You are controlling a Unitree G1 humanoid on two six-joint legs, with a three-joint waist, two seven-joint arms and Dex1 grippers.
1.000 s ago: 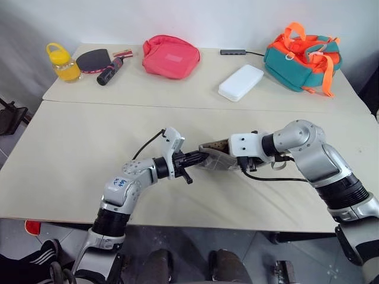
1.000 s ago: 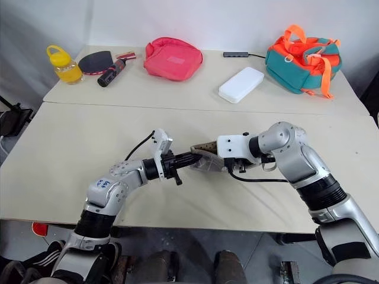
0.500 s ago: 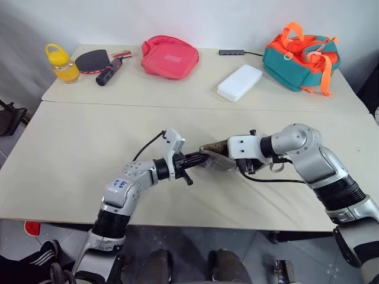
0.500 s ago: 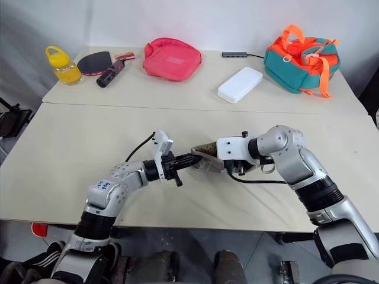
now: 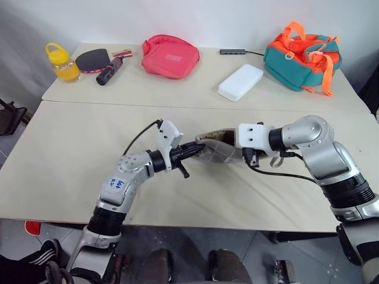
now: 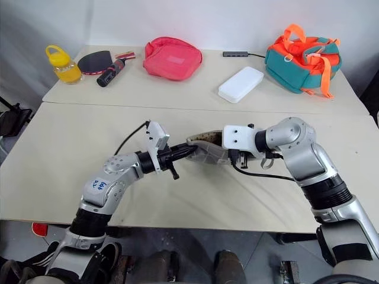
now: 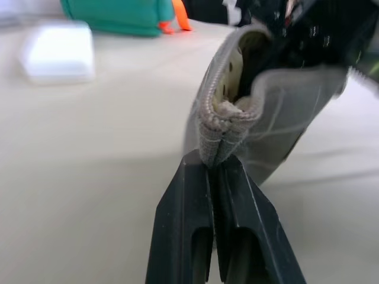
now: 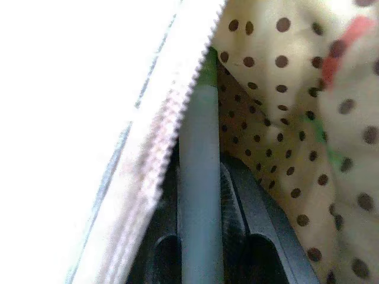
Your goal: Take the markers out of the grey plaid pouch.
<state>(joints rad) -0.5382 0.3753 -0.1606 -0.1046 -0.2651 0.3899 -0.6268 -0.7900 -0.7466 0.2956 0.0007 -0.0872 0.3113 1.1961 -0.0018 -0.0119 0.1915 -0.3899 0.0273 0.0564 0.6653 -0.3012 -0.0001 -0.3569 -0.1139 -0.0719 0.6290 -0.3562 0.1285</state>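
Observation:
The grey plaid pouch hangs stretched between my two grippers, a little above the near table. My left gripper is shut on the zipper end of the pouch, whose mouth gapes open. My right gripper reaches inside, against the cream lining with brown dots, and is shut on a slim light green marker lying between its fingers. From the head views the right fingers are hidden in the pouch below the white wrist block. A blurred red shape shows deeper in; I cannot tell what it is.
On the far table stand a pink-red bag, a white box, a teal and orange bag, a yellow bottle, a paddle and a black cylinder with a red end. A seam divides the two tables.
Both hands have lifted the pouch and it now hangs longer and flatter between them. My left gripper has rolled with the pouch's end in it.

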